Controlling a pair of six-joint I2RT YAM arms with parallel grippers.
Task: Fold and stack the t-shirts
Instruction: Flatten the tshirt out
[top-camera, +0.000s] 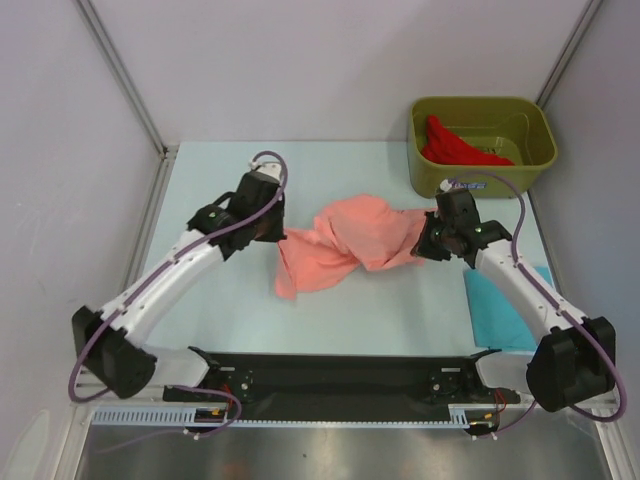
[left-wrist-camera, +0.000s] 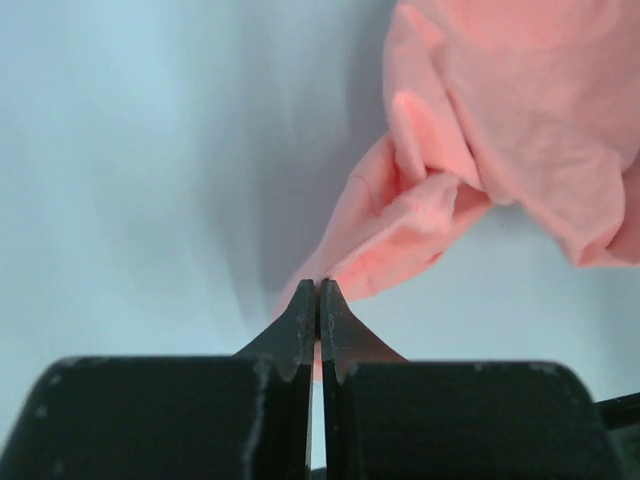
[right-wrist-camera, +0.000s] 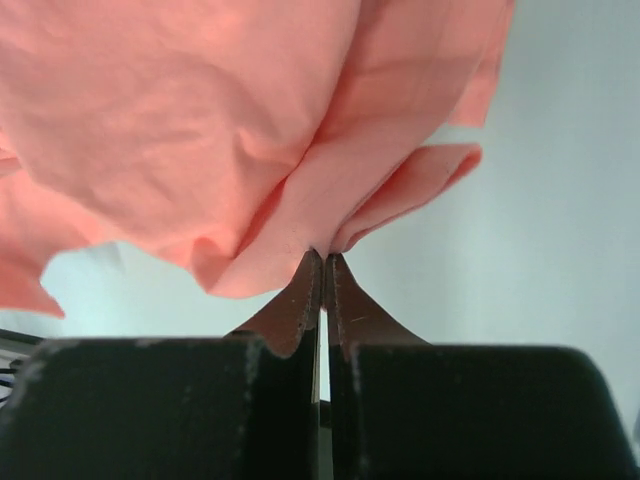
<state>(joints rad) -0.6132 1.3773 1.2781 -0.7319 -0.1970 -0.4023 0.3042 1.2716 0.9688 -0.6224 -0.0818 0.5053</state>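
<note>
T-shirts: 3 (pink tee (top-camera: 350, 245), red tee (top-camera: 455, 148), blue tee (top-camera: 497, 308)).

White-shelled left arm (top-camera: 165, 272) at 8 o'clock and right arm (top-camera: 515, 280) at 4 o'clock: black joints, looping purple cables (top-camera: 268, 158), black tapered fingers (left-wrist-camera: 298, 325), black base plate (top-camera: 340, 372) at 6 o'clock.

The pink shirt (top-camera: 350, 240) stretches bunched between the left gripper (top-camera: 283, 234) and the right gripper (top-camera: 424, 243), both clamped on it, barring the middle of the surface (top-camera: 210, 170) from side to side. Bare surface lies open behind it up to the back wall (top-camera: 320, 70) and in front of it down to the arm bases (top-camera: 330, 375). The tub (top-camera: 470, 182), holding the red shirt (top-camera: 455, 148), blocks the far right corner. The blue shirt (top-camera: 497, 310) covers the right edge beneath the right arm (top-camera: 520, 285).
</note>
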